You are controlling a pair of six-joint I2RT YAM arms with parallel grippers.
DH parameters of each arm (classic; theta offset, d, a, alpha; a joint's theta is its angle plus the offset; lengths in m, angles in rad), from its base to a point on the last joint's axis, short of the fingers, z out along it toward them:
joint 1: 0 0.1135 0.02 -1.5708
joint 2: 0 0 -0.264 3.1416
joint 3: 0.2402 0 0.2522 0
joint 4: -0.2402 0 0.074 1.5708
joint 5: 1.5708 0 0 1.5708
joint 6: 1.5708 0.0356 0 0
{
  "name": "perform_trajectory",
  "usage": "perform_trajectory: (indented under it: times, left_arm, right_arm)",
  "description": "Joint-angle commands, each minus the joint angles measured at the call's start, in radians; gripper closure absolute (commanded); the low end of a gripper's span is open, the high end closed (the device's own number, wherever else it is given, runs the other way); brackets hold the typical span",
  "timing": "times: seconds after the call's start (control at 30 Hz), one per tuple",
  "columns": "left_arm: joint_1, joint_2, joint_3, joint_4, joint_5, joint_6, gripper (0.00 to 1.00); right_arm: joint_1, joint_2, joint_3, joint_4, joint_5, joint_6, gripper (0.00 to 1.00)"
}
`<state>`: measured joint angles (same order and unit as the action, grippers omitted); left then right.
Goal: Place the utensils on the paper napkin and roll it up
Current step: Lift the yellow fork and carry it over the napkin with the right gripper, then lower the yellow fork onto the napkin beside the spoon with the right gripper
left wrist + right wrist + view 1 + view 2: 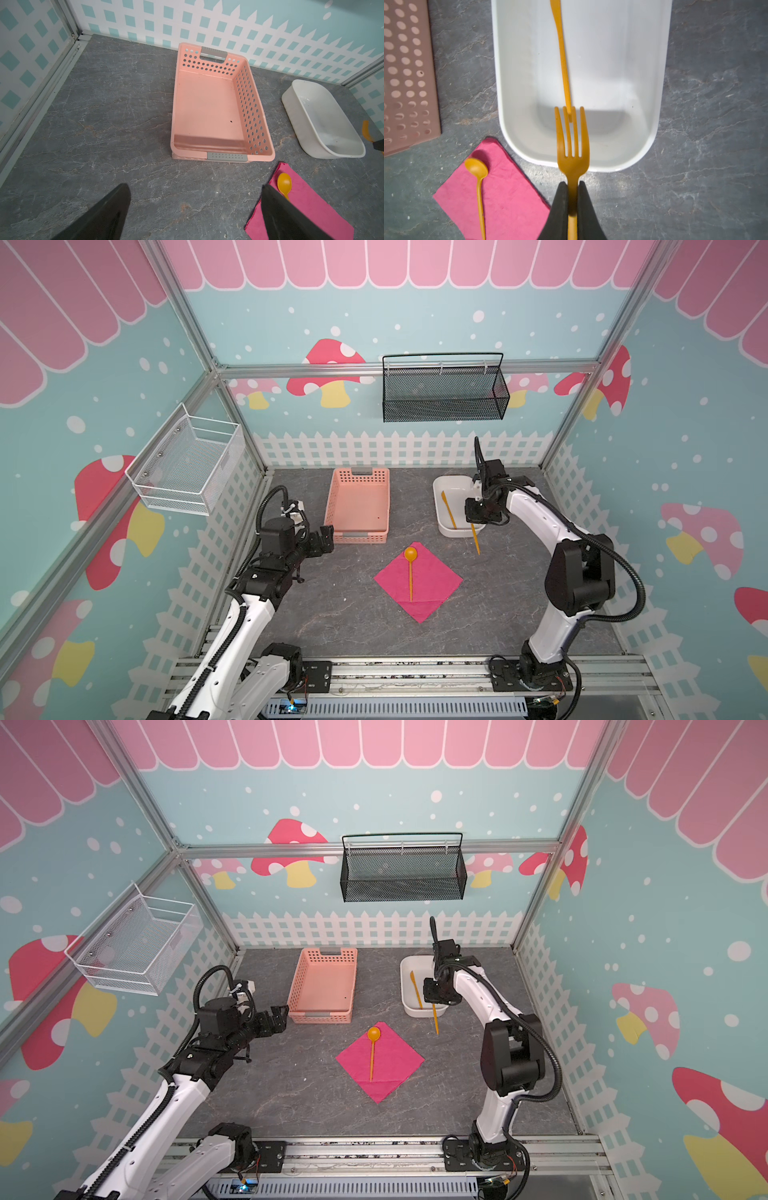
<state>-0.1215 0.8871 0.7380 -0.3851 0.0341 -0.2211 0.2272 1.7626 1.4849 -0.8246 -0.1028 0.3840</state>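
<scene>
Grey tabletop (pixel 332 626) lies bare from the near rail (pixel 415 672) to the paper napkin (pixel 432 585), a diamond carrying the spoon (pixel 410 572), bowl at its far corner. Left of it the surface is open. The left gripper (pixel 194 186) hangs there, jaws wide apart, just before the salmon basket (pixel 336 506). Beyond the napkin's right edge the right gripper (pixel 572 187) is clamped on the fork (pixel 572 145) above the white tub (pixel 440 506), at its near rim. The thin straight piece (pixel 448 510) lies inside the tub.

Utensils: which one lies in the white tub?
The thin straight piece; the spoon rests on the napkin, the fork is clamped in the right end effector.
</scene>
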Motion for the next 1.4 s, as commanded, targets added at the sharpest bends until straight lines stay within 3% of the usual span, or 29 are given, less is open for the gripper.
perform_trajectory:
  times: [0.0, 0.4, 1.0, 1.37]
  left_arm:
    - [0.007, -0.002, 0.017, -0.005, 0.007, -0.001, 0.01]
    - [0.007, 0.000, 0.014, -0.005, 0.016, -0.004, 0.01]
    - [0.006, -0.002, 0.016, -0.014, 0.004, 0.002, 0.01]
    - [0.007, -0.008, 0.014, -0.014, 0.011, -0.002, 0.00]
  right_arm:
    - [0.030, -0.086, -0.079, 0.060, -0.013, 0.042, 0.91]
    - [0.194, -0.234, -0.225, 0.089, 0.030, 0.137, 0.91]
    - [0.367, -0.199, -0.239, 0.145, 0.040, 0.220, 0.91]
    - [0.418, -0.181, -0.279, 0.164, 0.048, 0.248, 0.91]
